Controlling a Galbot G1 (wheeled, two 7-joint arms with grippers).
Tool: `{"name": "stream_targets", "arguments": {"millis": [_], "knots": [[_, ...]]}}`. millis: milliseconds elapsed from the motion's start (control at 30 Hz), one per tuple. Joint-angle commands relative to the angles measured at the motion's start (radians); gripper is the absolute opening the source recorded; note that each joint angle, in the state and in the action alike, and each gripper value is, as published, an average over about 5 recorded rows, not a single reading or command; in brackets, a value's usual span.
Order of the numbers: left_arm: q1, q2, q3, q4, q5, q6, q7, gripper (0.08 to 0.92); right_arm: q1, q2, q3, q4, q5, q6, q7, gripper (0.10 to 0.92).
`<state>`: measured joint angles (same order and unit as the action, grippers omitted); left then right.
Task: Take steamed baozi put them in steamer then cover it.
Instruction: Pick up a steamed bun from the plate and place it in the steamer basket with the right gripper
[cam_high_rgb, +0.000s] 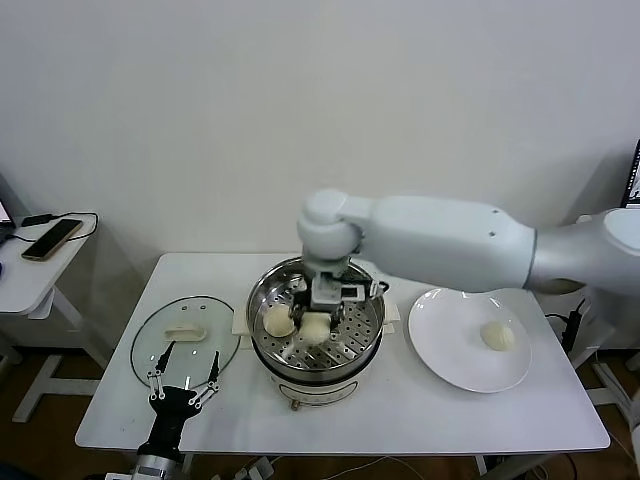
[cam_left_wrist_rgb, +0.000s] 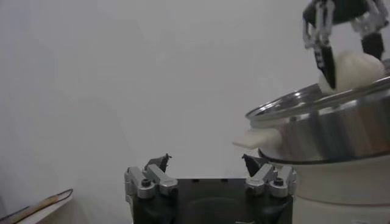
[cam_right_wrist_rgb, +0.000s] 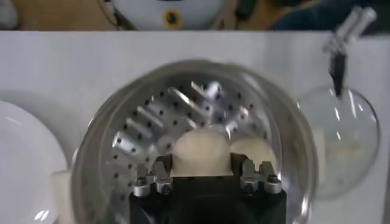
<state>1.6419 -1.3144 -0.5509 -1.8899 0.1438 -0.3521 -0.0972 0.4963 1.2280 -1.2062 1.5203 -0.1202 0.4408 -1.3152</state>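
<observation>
White tabletop (cam_high_rgb: 400, 400) against a plain pale wall – work surface.

Item, right gripper (cam_high_rgb: 322, 315): lowered inside the large round stainless-steel steamer (cam_high_rgb: 262, 300) with its perforated floor, jaws clasped on a small smooth off-white baozi (cam_high_rgb: 315, 328). In the right wrist view that bun (cam_right_wrist_rgb: 201, 149) sits squarely between the fingers, just above the tray.

Item, second off-white bun (cam_high_rgb: 278, 320): on the tray, just beside the held one, on the side toward the lid.

Item, third off-white bun (cam_high_rgb: 497, 335): well apart from the gripper, on the flat round white plate (cam_high_rgb: 440, 350) to the right of the steamer.

Item, round clear glass cover (cam_high_rgb: 150, 350) with cream-white handle (cam_high_rgb: 185, 333): flat on the table, beyond the steamer on the opposite side from the plate.

Item, left gripper (cam_high_rgb: 183, 385): idle at the near table edge, fingers spread wide, holding nothing, just short of the cover.

Step in hand, by judgement – placing a bun. Next move calls for letting go without nudging the neighbouring bun, then rising clear of the rim toward the plate.

Obstruction: steamer wall around the gripper; close neighbour bun. Covering not yet begun.
</observation>
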Motion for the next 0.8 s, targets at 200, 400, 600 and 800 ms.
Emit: {"name": "stream_targets", "arguments": {"millis": [200,400,600,800], "knots": [[-0.001,0.002,0.000,0.003,-0.003,-0.003,-0.002,0.823,-0.054,0.068,-0.049,-0.013,-0.067,0.041,-0.037,0.653],[-0.001,0.001,-0.002,0.004,-0.003,-0.002,-0.003,0.823,-0.050,0.059,-0.033,-0.010,-0.082,0.039,-0.032,0.692],[-0.002,0.001,-0.002,0.004,-0.003,-0.002,-0.003,0.823,-0.027,-0.012,0.065,0.003,-0.092,0.013,-0.076,0.809],[-0.008,0.001,0.003,0.002,-0.003,0.002,-0.003,0.823,-0.016,-0.194,0.218,-0.029,-0.018,-0.146,-0.154,0.822]]}}
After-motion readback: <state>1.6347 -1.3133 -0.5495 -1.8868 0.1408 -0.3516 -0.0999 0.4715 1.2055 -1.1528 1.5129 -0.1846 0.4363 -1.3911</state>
